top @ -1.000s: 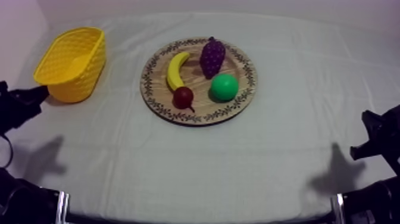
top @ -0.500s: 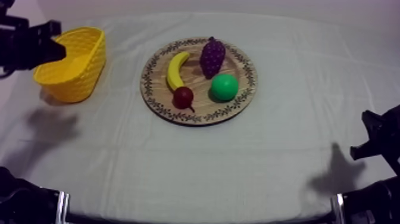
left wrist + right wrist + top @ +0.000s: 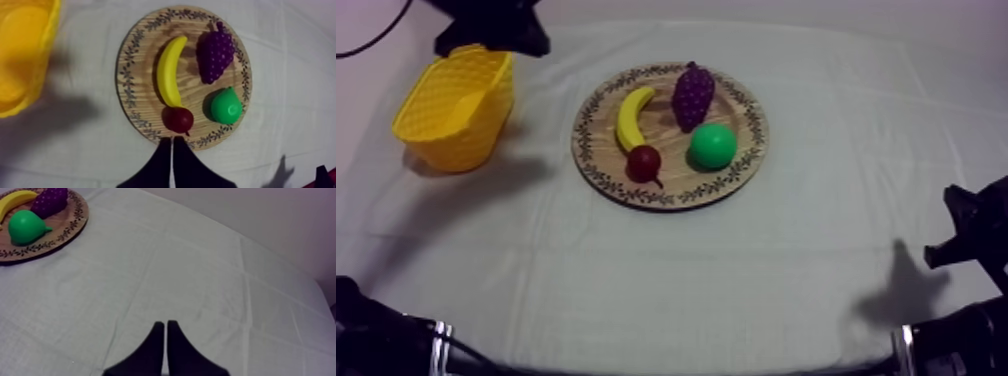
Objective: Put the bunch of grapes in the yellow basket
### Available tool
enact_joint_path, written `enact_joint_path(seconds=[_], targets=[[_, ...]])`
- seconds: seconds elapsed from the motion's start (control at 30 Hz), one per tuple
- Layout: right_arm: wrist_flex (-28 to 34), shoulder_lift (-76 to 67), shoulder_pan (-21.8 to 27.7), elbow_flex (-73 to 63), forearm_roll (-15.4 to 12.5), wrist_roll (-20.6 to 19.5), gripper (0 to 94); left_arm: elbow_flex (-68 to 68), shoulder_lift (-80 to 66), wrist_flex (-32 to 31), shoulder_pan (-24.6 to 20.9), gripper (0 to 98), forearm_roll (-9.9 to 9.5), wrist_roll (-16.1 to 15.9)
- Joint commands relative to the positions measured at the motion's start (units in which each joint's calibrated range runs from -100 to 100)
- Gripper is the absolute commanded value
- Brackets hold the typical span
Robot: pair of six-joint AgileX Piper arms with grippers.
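Bunch of grapes [image 3: 692, 93] at far rim of wooden board [image 3: 598, 165]: banana [image 3: 632, 116] close on its basket side, pear [image 3: 712, 146] just in front. Above and far side open. Cloth [image 3: 541, 110] between board and yellow basket [image 3: 456, 105] unobstructed; basket mouth open upward

No readable text, labels, brands or numbers in any view. Rim of the wooden board [image 3: 681, 193] shows just a leaf-like ornament, no lettering.

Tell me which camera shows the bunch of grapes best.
Left wrist view: the bunch of grapes lies whole on the wooden board, seen from above. Top view shows it farther off; right wrist view catches part of it.
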Motion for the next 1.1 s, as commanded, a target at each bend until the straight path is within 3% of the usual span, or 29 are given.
enact_joint_path(seconds=[0.0, 0.5, 0.83, 0.9, 1.07], targets=[[0.02, 0.00, -0.01, 0.00, -0.01, -0.04, 0.3, -5.67, 7.01, 0.26, 1.27, 0.1, -0.23, 0.43], [0.02, 0.00, -0.01, 0.00, -0.01, -0.02, 0.3, -29.90, 28.39, 4.99, 6.57, 5.1, -0.40, -1.17], [0.02, 0.00, -0.01, 0.00, -0.01, -0.02, 0.3, -48.41, 40.00, 10.05, 7.58, 7.8, -0.50, -2.74], [0.02, 0.00, -0.01, 0.00, -0.01, -0.02, 0.3, -49.87, 41.49, 10.34, 7.51, 13.3, -0.51, -2.66], [0.02, 0.00, -0.01, 0.00, -0.01, -0.02, 0.3, -51.73, 43.83, 10.47, 7.29, 39.4, -0.70, -3.31]])
